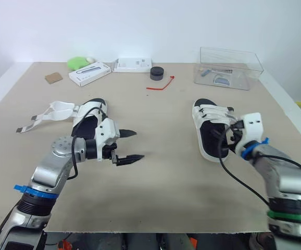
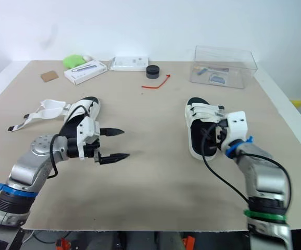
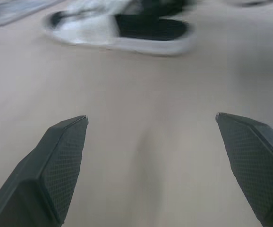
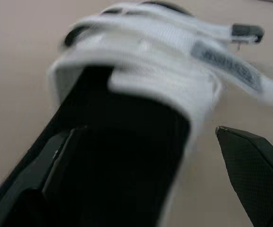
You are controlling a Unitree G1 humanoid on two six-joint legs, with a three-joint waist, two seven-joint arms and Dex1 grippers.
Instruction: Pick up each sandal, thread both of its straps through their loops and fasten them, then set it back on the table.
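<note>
The left claw [image 1: 138, 145] is hanging low over bare counter [image 1: 166, 187], spread wide. Its two black fingers [image 3: 56, 165] are gaping with nothing between them, tips pointing toward the robot's right. Just beside it, on its left, the left sandal [image 1: 90, 119] is lying flat on the counter with the black footbed facing up. Its white straps [image 1: 54, 110] are trailing loose and unfastened, flopping out toward the counter's left edge.

Over to the right claw [image 4: 146, 130], and it's sitting wide open too, straddling the side of the right sandal [image 1: 209, 127] near the heel end. One finger is reaching in over the black footbed. The other finger [image 4: 250, 165] is standing outside on the counter, a sliver of counter showing between it and the sole. This sandal is also lying flat, well apart from its mate, with its white bands [image 1: 213, 111] crossing the front. Whether they're fully fastened, I cannot tell.

Along the far edge, a clear plastic box [image 1: 228, 65] is sitting at the right. A red cord [image 1: 161, 86] and a black puck [image 1: 157, 73] are lying mid-counter. Two white boxes [image 1: 89, 73], a green lump [image 1: 77, 63] and a brown card [image 1: 53, 78] are gathering at the far left.
</note>
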